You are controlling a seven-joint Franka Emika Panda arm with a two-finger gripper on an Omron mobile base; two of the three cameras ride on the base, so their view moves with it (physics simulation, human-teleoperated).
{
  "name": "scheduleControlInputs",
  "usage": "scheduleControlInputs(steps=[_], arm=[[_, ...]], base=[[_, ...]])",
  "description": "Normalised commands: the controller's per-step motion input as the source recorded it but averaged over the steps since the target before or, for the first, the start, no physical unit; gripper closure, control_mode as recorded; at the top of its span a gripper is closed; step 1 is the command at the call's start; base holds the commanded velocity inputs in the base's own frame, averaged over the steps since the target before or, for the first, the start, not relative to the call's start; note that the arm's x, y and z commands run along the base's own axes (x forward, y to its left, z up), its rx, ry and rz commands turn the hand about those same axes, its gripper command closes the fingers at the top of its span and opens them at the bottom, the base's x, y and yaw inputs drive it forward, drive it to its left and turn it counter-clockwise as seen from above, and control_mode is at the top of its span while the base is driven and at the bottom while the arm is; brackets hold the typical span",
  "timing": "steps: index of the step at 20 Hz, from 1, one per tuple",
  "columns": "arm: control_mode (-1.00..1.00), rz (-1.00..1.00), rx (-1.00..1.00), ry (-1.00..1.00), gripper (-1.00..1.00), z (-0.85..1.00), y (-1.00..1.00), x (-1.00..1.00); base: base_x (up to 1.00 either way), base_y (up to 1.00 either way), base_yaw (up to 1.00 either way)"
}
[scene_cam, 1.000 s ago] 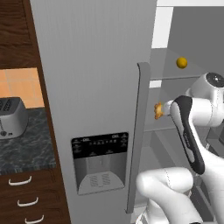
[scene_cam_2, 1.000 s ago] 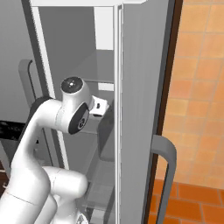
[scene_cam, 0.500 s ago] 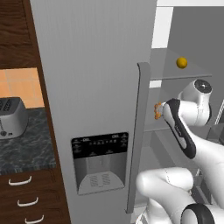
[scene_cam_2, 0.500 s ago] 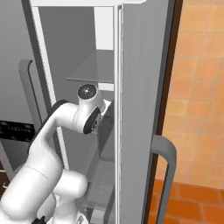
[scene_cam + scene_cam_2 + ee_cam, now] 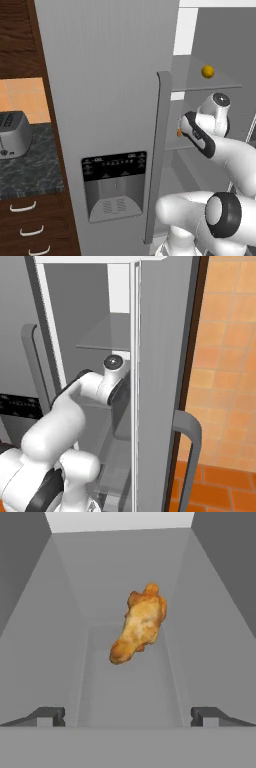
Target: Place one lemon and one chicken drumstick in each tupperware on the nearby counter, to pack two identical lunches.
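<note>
A golden-brown chicken drumstick (image 5: 140, 624) lies on a glass fridge shelf, straight ahead of my gripper (image 5: 127, 716) and a short way beyond its tips. The jaws stand wide open, one dark fingertip (image 5: 47, 716) far to each side, and nothing is between them. In the left base view my hand reaches into the open fridge, with a sliver of the drumstick (image 5: 179, 133) showing at its front. A yellow lemon (image 5: 207, 71) rests on the glass shelf one level higher. The dark speckled counter (image 5: 35, 170) lies to the left of the fridge.
The closed grey fridge door with a dispenser panel (image 5: 115, 185) and a long handle (image 5: 156, 150) stands left of my arm. The open door (image 5: 160, 381) with its handle (image 5: 189, 456) hems the arm in on the right. A silver toaster (image 5: 12, 141) sits on the counter.
My arm has pushed deeper into the fridge at the middle shelf, and the hand now covers most of the drumstick in the left base view. The jaws stayed open.
</note>
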Motion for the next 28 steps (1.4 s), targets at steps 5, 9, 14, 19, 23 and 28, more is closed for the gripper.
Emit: scheduleControlInputs(steps=[5, 9, 14, 19, 23, 28], arm=[[-1.0, 0.0, 0.03, 0.04, -1.0, -0.21, -0.14, 0.47], [-1.0, 0.0, 0.0, 0.01, -1.0, -0.06, 0.0, 0.38], [-1.0, 0.0, 0.0, 0.01, -1.0, -0.28, 0.0, 0.44], [-1.0, 0.0, 0.01, 0.03, -1.0, -0.45, -0.03, 0.39], [-1.0, 0.0, 0.01, 0.0, -1.0, -0.17, -0.07, 0.34], [-1.0, 0.0, 0.0, 0.0, -1.0, -0.11, 0.0, 0.26]], base=[[0.0, 0.0, 0.0], [0.0, 0.0, 0.0], [0.0, 0.0, 0.0], [0.0, 0.0, 0.0], [0.0, 0.0, 0.0], [0.0, 0.0, 0.0]])
